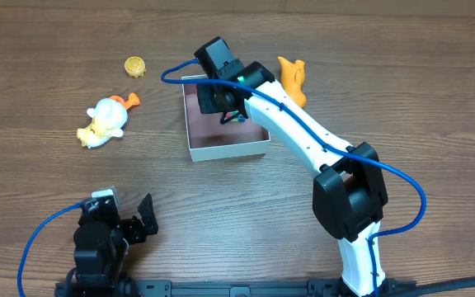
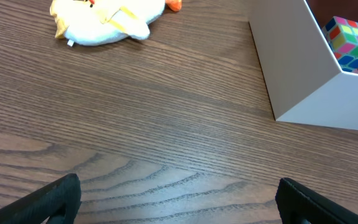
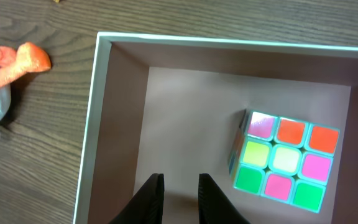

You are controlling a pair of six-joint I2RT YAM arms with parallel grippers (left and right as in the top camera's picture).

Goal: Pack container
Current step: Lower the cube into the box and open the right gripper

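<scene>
On the bench, a little toward 12 o'clock of centre in the overhead view: the container, open side up, white walls, dull pink-brown floor. Same container in the left wrist view at 2 o'clock, one white corner showing, and in the right wrist view filling most of the frame.

Inside it, a cube of bright coloured squares, lying on the floor toward 4 o'clock in the right wrist view, also glimpsed over the wall from the left wrist. Whether touching a wall, cannot tell.

Right hand over the container, fingers drawn narrow, nothing between them, apart from the cube, which is at about 4 o'clock of the hand in the overhead view.

Left hand at 7 o'clock of the bench, well apart from the container, fingers spread wide, gripping nothing, only bare wood between.

Outside the container: a white and yellow plush duck at 9 o'clock of it, lying on its side, orange feet toward the container but apart from the wall. A small yellow round toy at 10 o'clock. An orange toy at 2 o'clock, near the container, partly behind the right arm.
</scene>
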